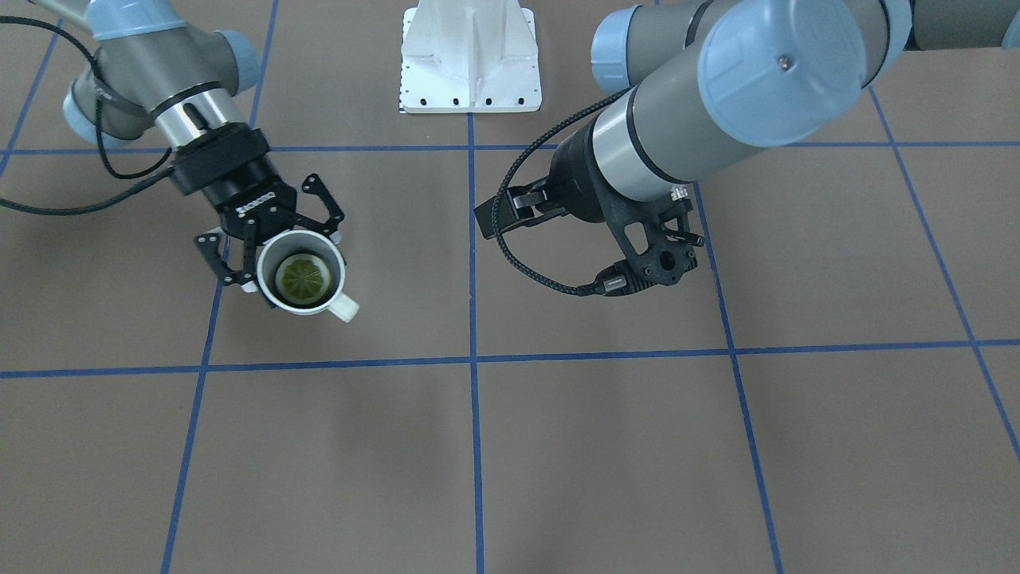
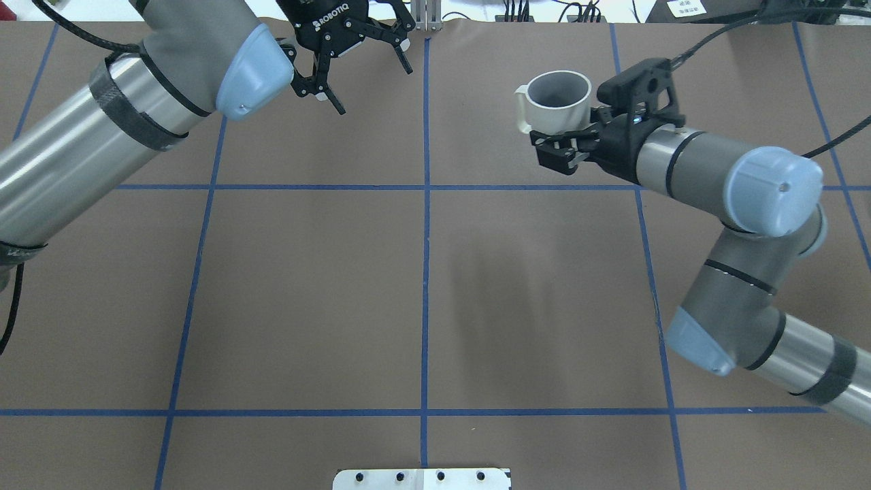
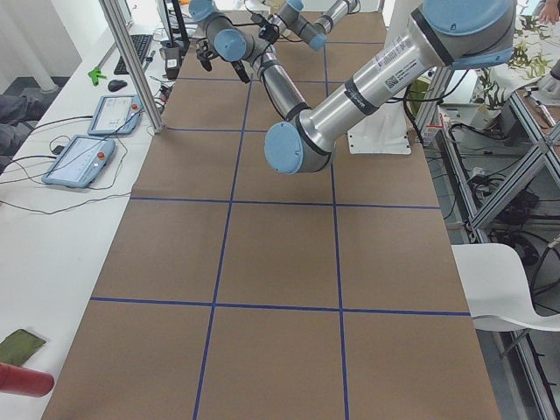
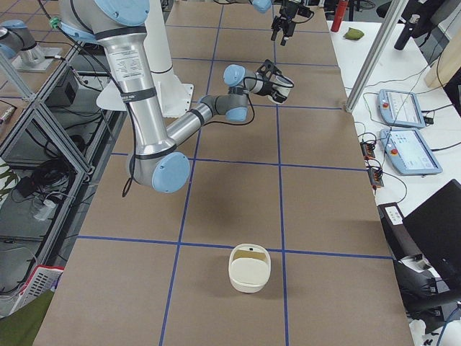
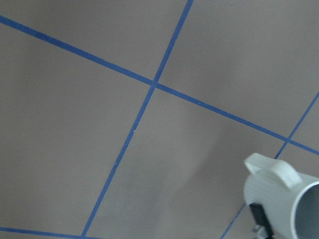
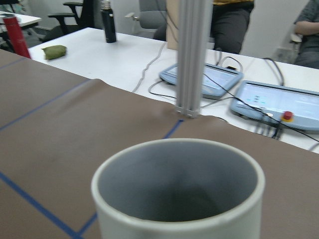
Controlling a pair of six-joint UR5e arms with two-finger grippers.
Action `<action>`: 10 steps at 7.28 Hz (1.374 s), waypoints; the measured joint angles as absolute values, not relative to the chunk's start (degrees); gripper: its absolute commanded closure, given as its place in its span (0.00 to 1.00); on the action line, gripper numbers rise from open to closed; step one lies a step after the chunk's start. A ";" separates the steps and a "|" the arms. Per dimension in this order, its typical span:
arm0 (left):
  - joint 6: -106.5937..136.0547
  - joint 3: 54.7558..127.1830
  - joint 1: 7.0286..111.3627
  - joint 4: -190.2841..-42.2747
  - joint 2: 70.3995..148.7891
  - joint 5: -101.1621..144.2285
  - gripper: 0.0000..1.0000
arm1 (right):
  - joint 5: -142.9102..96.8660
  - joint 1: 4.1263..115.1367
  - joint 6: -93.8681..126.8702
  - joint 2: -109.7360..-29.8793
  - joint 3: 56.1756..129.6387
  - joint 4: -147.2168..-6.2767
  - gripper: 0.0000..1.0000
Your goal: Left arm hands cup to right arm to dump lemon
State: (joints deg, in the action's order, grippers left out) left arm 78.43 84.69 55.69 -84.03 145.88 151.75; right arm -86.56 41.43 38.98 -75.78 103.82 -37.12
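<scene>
My right gripper (image 1: 283, 255) is shut on the off-white cup (image 1: 344, 307) from the side and holds it upright above the table. The yellow-green lemon (image 1: 303, 276) lies inside the cup. In the overhead view the right gripper (image 2: 571, 129) and the cup (image 2: 554, 112) are right of centre, and the lemon is hidden there. The cup's rim (image 6: 174, 219) fills the right wrist view. My left gripper (image 2: 374, 88) is open and empty at the far left-centre, well apart from the cup. The left wrist view shows the cup (image 5: 279, 194) at its lower right.
The white base plate (image 1: 470, 56) stands at the robot's side of the brown, blue-taped table. A cream container (image 4: 248, 268) sits on the table near its right end. A metal post (image 6: 192, 55) and tablets (image 6: 204, 79) stand beyond the far edge.
</scene>
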 measured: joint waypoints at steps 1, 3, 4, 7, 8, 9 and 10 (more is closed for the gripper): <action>78.41 84.70 55.78 -84.02 145.84 151.64 0.00 | -86.57 45.24 39.25 -81.25 105.52 -37.06 0.95; 78.40 84.65 55.97 -84.05 145.82 151.46 0.00 | -88.95 53.73 39.45 -90.73 107.47 -36.12 1.00; 78.35 84.56 56.17 -84.08 145.78 151.39 0.00 | -91.22 57.76 39.55 -93.51 107.62 -34.46 1.00; 78.13 84.70 57.36 -84.11 145.65 150.69 0.00 | -94.39 64.17 40.46 -102.41 105.87 -23.61 1.00; 78.06 84.97 57.70 -84.11 145.45 149.36 0.00 | -95.56 65.52 43.00 -105.18 102.98 -16.35 1.00; 77.97 85.07 57.84 -84.11 145.22 147.88 0.00 | -97.24 66.47 47.14 -106.57 97.05 -6.12 1.00; 77.91 85.10 57.88 -84.11 145.10 146.76 0.00 | -98.21 66.93 50.53 -106.88 89.44 4.62 1.00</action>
State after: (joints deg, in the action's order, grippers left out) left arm 77.91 85.10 57.88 -84.11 145.10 146.76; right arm -98.21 66.93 50.53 -106.88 89.44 4.62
